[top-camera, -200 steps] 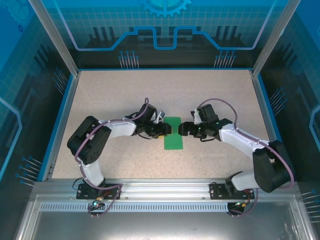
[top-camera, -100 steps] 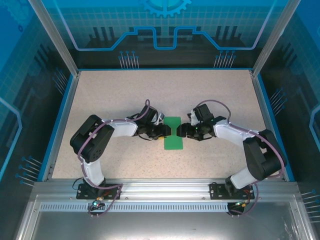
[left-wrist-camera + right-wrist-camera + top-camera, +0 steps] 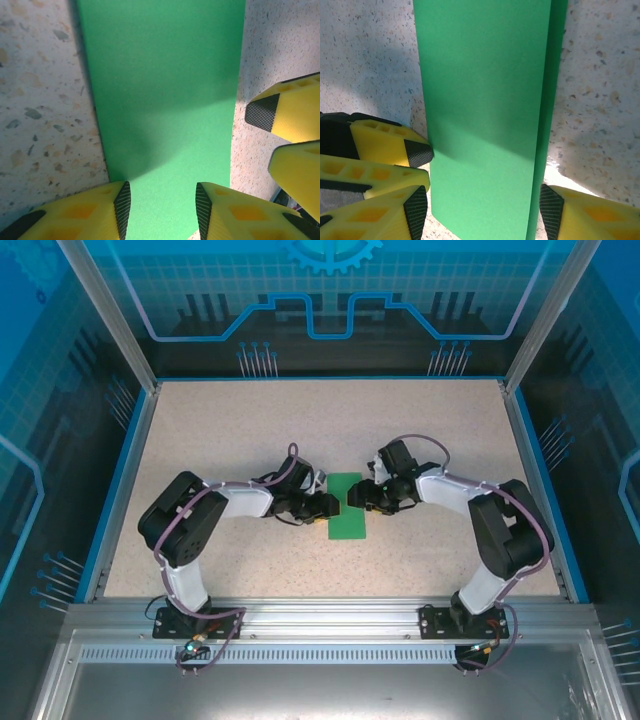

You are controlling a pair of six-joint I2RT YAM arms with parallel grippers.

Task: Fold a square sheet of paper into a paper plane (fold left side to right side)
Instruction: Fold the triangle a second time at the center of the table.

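Note:
The green sheet of paper [image 3: 347, 521] lies flat mid-table as a narrow upright rectangle, folded in half. In the right wrist view the paper [image 3: 485, 100] shows a top layer whose edge stops short, leaving a thin strip of the lower layer along one side. My left gripper [image 3: 330, 506] is open at the paper's left edge, its jaws [image 3: 161, 200] both low over the paper. My right gripper [image 3: 357, 497] is open at the right edge, its jaws [image 3: 482, 207] spread wider than the folded strip. The two grippers' fingertips nearly meet over the paper.
The speckled table [image 3: 220, 440] is bounded by a blue rim and frame posts. The right arm's elbow [image 3: 505, 530] is raised to the right. The right gripper's fingers [image 3: 292, 115] show at the left wrist view's edge; the left gripper's fingers [image 3: 385, 142] show beside the paper.
My right gripper has slid left onto the paper's right edge while its elbow swung inward. My left gripper lowered slightly. The paper has not moved.

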